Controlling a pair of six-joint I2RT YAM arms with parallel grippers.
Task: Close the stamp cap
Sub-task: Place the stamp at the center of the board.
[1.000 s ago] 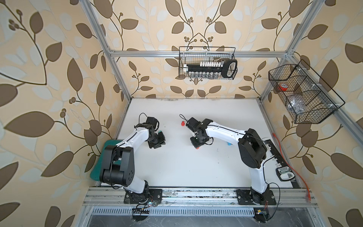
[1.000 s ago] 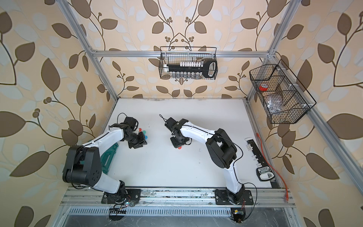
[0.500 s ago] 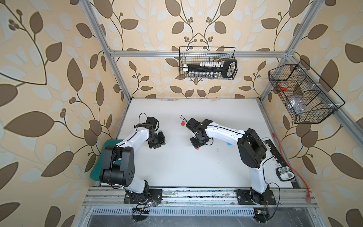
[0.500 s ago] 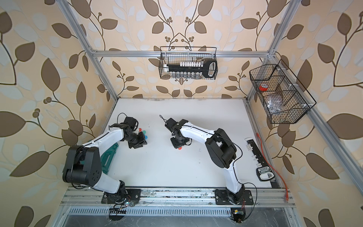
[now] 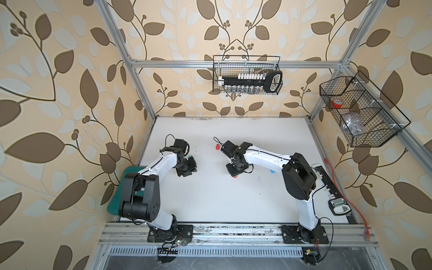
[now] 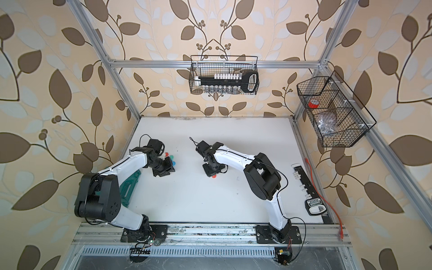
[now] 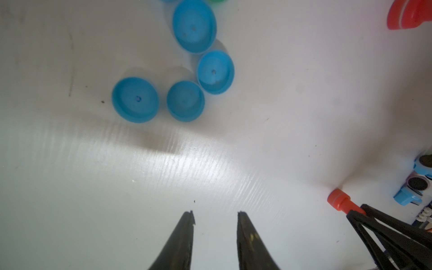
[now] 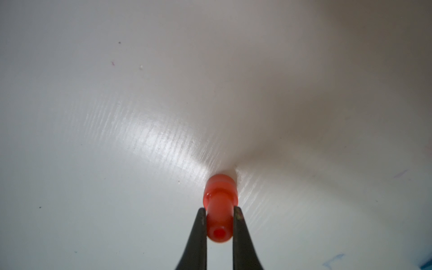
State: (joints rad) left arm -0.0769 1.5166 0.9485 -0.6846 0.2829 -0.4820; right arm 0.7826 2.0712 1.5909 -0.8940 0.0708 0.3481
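Field notes:

- **Stamp position:** The red stamp (image 8: 219, 205) is found standing on the bench (image 5: 233, 205), near the middle of it and directly under the right gripper (image 8: 219, 210).
- **Right gripper:** It is clamped on the stamp's narrow stem, with a jaw pressed to each side. A wider red end is seen below the jaws, touching the bench. Whether that wide end is the cap, seated or only part way on, cannot be told.
- **Axis:** The stamp's long axis is judged close to vertical and in line with the gripper's own approach. In both top views only a red spot shows at the gripper's near edge.
- **Left gripper:** The left gripper (image 7: 215, 213) is held over bare bench with its jaws a little apart and nothing between them. Four blue caps (image 7: 185, 100) are grouped just beyond it. It is well apart from the stamp.
- **Second red piece:** A red piece (image 5: 217, 146) is noted on the bench close beside the right arm's wrist, toward the back wall. Whether it is a cap or another stamp cannot be told.
- **Coming move:** This is judged to turn on the vertical axis, so a push would need to be made straight down along the stem. Pressure applied off that axis could tip the stamp or let it slide between the jaws. The right arm is the one placed for it.
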